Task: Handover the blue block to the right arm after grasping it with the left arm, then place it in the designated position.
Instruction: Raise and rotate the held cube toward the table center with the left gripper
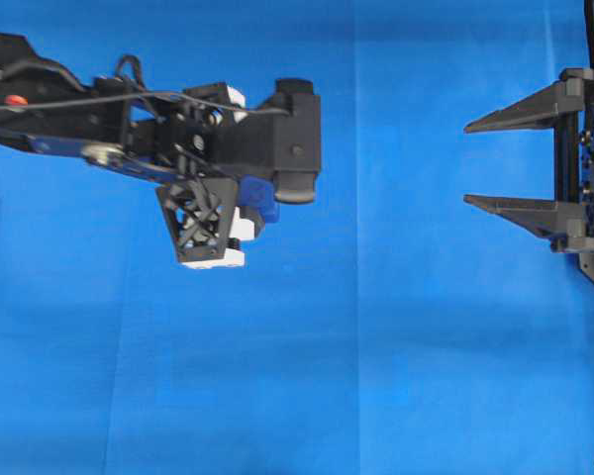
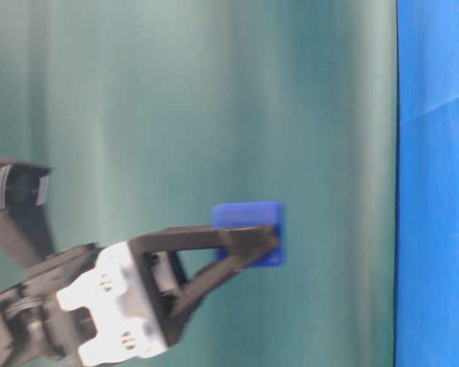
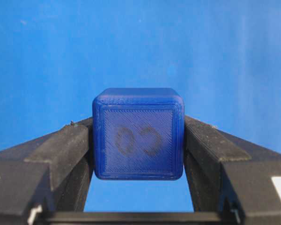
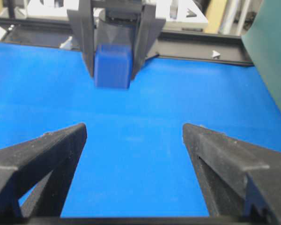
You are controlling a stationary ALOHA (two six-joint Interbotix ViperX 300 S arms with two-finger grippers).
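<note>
though clamped — blue block (image 3: 138, 133) off cloth (image 1: 396, 346)

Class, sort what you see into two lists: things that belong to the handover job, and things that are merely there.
Belongs to the job:
- blue block, held off the cloth
- left gripper, closed on it
- right gripper, open, empty

Merely there:
- blue cloth
- green backdrop

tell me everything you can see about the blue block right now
The blue block is a small, dark navy cube with rounded edges and fine ridged, printed-looking plastic faces; one face bears two faint, dark, rounded marks side by side. It hangs clear of the blue cloth, clamped on two opposite sides between the fingers of the left end effector.
</note>
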